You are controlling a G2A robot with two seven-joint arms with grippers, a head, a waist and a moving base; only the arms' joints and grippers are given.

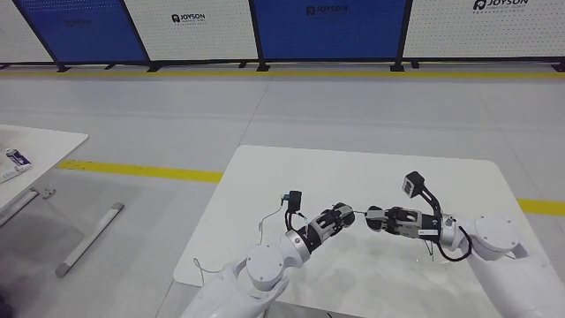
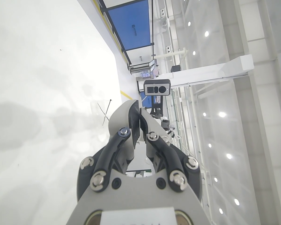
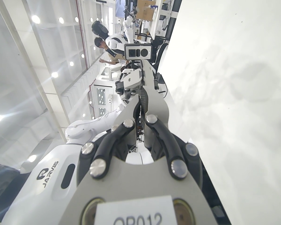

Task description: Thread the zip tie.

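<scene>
Over the middle of the white table [image 1: 291,177] my two grippers meet tip to tip. In the top view a thin dark zip tie [image 1: 357,211] runs between the left gripper [image 1: 342,215] and the right gripper [image 1: 374,219]. The left wrist view has the left gripper [image 2: 138,112] with its dark pads pressed together, and the right arm's camera just beyond it. In the right wrist view the right gripper [image 3: 140,94] is likewise shut, facing the left gripper [image 3: 131,80]. The tie between the pads is too thin to make out in either wrist view.
Two thin dark zip ties [image 2: 105,111] lie crossed on the table past the left gripper. The table's far edge [image 1: 353,150] and left edge are near. A second white table [image 1: 35,146] stands to the left, and blue and white panels [image 1: 327,9] line the back.
</scene>
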